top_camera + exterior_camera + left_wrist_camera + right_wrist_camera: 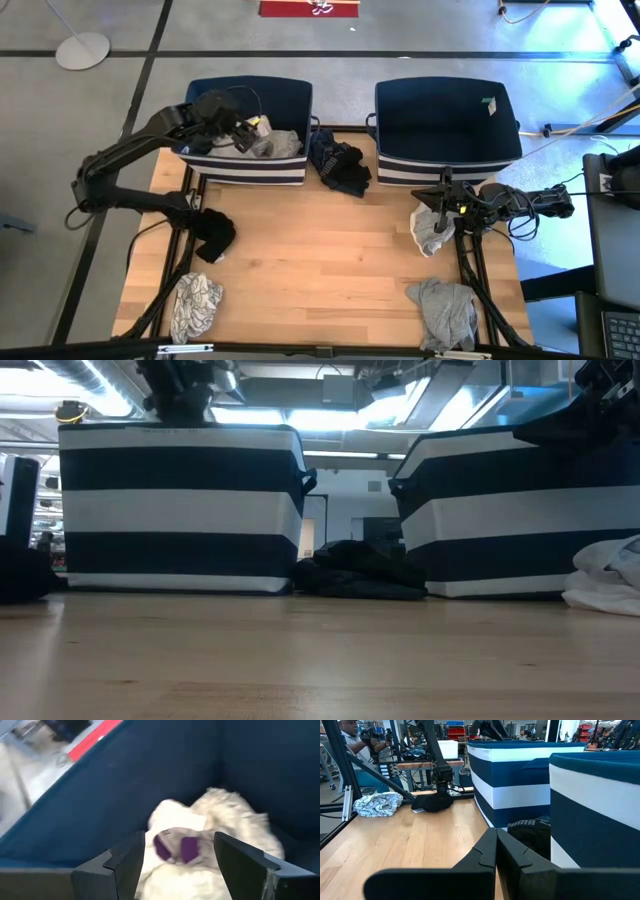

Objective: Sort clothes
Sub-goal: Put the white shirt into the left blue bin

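My left gripper (243,130) is open over the left navy bin (205,95). It hangs above a cream garment (215,820) with purple marks that lies in the bin's corner; the fingers (127,857) stand apart from it. My right gripper (432,196) is shut and empty, pointing toward the table's left just in front of the right bin (447,170). It is above a white garment (430,232) that lies on the table. A black garment (340,165) lies between the bins.
On the table also lie a black garment (213,235) at the left, a grey-white patterned one (197,303) at the near left and a light grey one (445,312) at the near right. The table's middle (320,260) is bare wood. A person (350,735) stands beyond the table.
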`<state>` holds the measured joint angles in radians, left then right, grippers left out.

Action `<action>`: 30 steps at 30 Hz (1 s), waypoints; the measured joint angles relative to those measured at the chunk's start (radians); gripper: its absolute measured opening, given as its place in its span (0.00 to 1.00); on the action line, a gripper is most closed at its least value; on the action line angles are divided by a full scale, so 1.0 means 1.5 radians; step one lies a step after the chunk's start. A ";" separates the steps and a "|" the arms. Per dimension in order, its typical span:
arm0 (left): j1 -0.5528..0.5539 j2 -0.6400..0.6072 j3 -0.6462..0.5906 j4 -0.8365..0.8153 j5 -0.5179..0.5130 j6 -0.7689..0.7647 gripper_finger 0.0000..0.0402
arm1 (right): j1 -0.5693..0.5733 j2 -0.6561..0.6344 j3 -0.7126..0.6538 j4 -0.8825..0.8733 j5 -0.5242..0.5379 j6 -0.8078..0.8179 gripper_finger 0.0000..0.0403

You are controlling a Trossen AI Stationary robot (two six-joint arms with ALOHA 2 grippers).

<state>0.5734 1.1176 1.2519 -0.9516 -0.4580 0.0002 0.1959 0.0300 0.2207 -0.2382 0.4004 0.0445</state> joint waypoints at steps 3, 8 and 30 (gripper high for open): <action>-0.024 -0.017 0.001 0.000 0.038 -0.006 0.56 | 0.000 0.000 0.000 0.000 0.000 0.000 0.02; -0.096 -0.039 0.002 0.000 0.062 -0.030 0.56 | 0.000 0.000 0.000 0.000 0.000 0.000 0.02; -0.510 -0.008 -0.001 -0.011 0.074 -0.183 0.56 | 0.000 0.000 0.000 -0.004 0.000 -0.001 0.02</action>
<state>-0.1912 1.1056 1.2510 -0.9683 -0.3466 -0.2746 0.1959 0.0303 0.2207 -0.2447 0.4005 0.0437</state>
